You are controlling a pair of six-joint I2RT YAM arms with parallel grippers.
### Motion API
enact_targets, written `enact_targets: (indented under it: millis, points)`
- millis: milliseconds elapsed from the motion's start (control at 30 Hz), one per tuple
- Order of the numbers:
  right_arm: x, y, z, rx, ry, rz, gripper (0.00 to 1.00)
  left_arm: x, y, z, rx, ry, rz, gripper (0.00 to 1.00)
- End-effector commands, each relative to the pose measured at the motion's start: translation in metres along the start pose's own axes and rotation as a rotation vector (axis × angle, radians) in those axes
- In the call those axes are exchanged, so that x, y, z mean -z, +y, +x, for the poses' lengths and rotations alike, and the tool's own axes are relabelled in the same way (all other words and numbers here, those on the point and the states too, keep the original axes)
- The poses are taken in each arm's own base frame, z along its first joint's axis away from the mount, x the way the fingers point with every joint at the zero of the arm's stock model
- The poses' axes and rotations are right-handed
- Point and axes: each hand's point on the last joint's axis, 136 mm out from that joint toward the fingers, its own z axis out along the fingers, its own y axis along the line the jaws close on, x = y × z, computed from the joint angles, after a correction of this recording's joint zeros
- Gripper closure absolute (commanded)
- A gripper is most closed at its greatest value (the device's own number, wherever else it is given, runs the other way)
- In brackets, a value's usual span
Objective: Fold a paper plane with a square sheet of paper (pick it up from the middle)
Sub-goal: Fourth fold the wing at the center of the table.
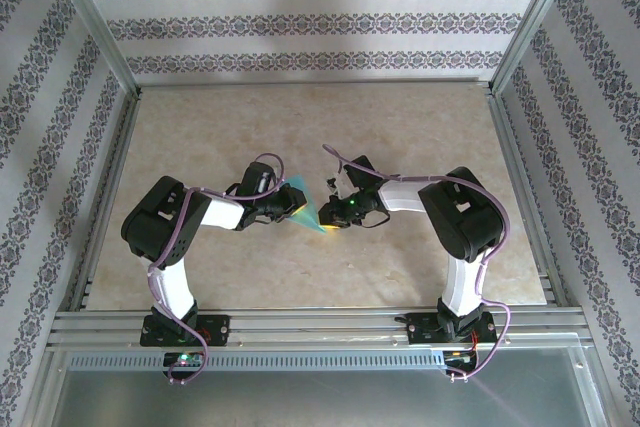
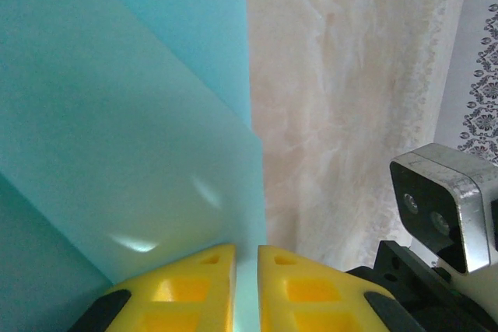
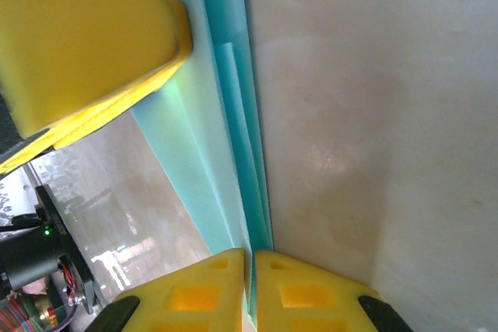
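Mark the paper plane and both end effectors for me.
paper plane (image 2: pixel 132 153): left wrist view, on its broad flat light-blue panel.
left end effector (image 2: pixel 247 253): left wrist view, midway between its yellow fingertips.
right end effector (image 3: pixel 250 256): right wrist view, midway between its yellow fingertips.

Looked like a small light-blue folded paper plane (image 1: pixel 308 209), a narrow pointed wedge. Had several stacked layers and long creases running lengthwise, edges lined up tight. Sat near the middle of the beige table (image 1: pixel 420 137), one gripper at its pointed end and the other at its side, smooth and slightly glossy.
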Motion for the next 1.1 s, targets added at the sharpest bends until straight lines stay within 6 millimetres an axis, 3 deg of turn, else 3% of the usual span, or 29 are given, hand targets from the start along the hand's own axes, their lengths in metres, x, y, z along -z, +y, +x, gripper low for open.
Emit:
enact_targets:
  millis: [0,67,233,367,600,867,1067]
  points:
    - [0.0,-0.014,0.006,-0.04,0.013,0.047,0.88,-0.004,0.05,0.011,0.075,0.032,-0.172,0.84]
    - [0.002,-0.01,0.004,-0.033,0.004,0.04,0.86,-0.004,0.052,0.012,0.079,0.037,-0.181,0.84]
    - [0.028,0.017,-0.01,0.034,-0.09,0.009,0.73,-0.005,0.05,0.013,0.078,0.048,-0.174,0.84]
    - [0.04,0.018,-0.015,0.047,-0.135,0.052,0.71,-0.005,0.048,0.012,0.075,0.049,-0.173,0.84]
    - [0.016,0.039,-0.007,0.089,-0.04,-0.036,0.88,-0.005,0.053,0.014,0.09,0.062,-0.195,0.84]
    - [0.002,0.034,-0.02,0.068,-0.036,-0.029,0.93,-0.006,0.056,0.017,0.095,0.073,-0.203,0.84]
    - [-0.009,0.019,-0.016,0.022,-0.002,-0.012,0.94,-0.005,0.059,0.019,0.1,0.081,-0.215,0.84]
